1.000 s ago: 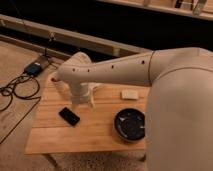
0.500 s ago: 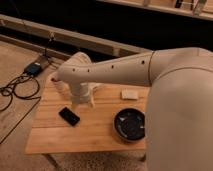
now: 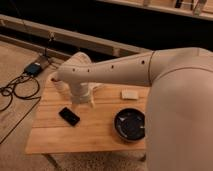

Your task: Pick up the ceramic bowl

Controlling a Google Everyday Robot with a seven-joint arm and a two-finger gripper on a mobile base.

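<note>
At the end of the long white arm [image 3: 115,70], the gripper [image 3: 83,100] hangs well above the far-left part of the wooden table [image 3: 90,137]. I cannot tell if it is wide or narrow, and I see nothing in its hold. The ceramic bowl [image 3: 130,125] sits well apart from the gripper. It is off to the gripper's picture-right and closer to the camera, near the table's front edge.

What could go wrong? The black phone [image 3: 69,116] lies near the gripper, on its camera side. If the gripper slides low away from the bowl, it could bump the phone and push it along. A small white block [image 3: 130,94] lies to the gripper's picture-right, behind the bowl, and a wide swing could knock it. The bowl is shiny with a thick rim, so a weak pinch may slip. A hard push could shove it off the near edge.

Between the gripper and the bowl the wood is bare, so there is room to cross. Staying high on the way looks safest.
</note>
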